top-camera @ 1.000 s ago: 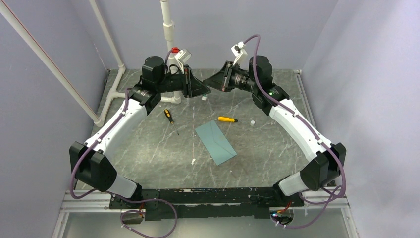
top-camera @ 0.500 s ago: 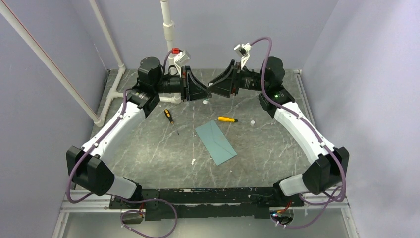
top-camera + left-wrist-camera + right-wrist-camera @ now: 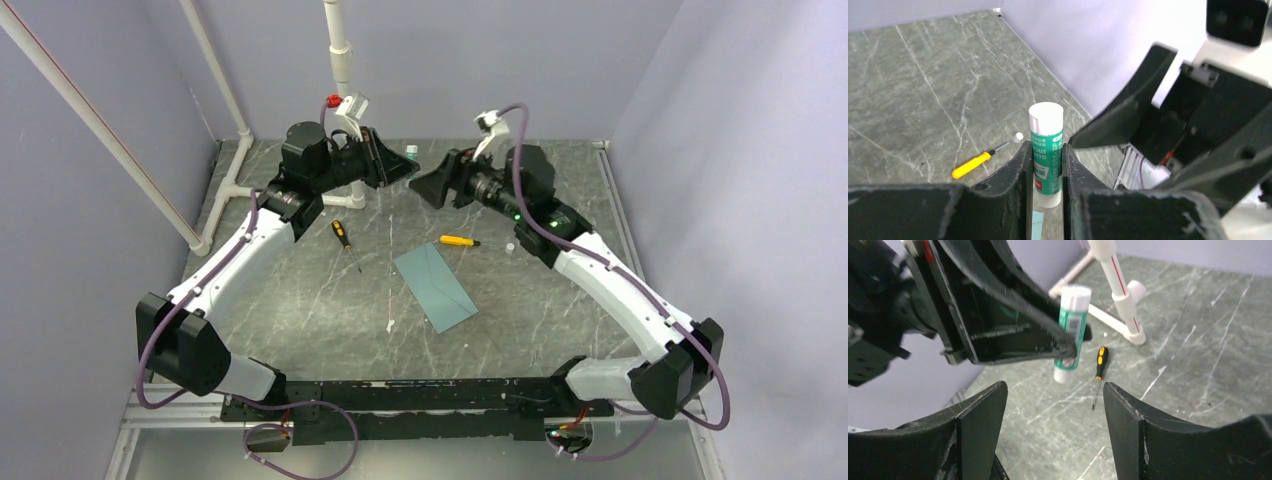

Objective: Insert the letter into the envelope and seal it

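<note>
Teal blue-grey paper envelope (image 3: 434,287) lies flat mid-way on the grey marbled surface (image 3: 300,300), well apart from both arms, which are raised at the far side. Left gripper (image 3: 1045,151) is pinching a white-and-green glue stick (image 3: 1046,150) round its labelled body, stick upright btw the fingers w/ both white ends poking out. Right gripper (image 3: 1054,386) is spread wide, facing the stick, near but not touching. No separate letter shows; can't tell if it's inside the envelope already.

Step in hand looks like sealing prep: right takes one end of the stick, prob. to pull the cap or twist the base. Which end bears the cap is unclear from these views. A small white piece (image 3: 510,244) by the tip of the yellow-handled screwdriver (image 3: 457,241) may be a cap, may not.

To do it well: line the right gripper up on the stick's axis so the free white end sits square btw its fingers before closing. Grip the end only, not the label. Left holds firm; pull straight along the axis, no sideways yank, as the smooth tube could slip. Work high, above the black-and-orange-handled screwdriver (image 3: 343,235).
</note>
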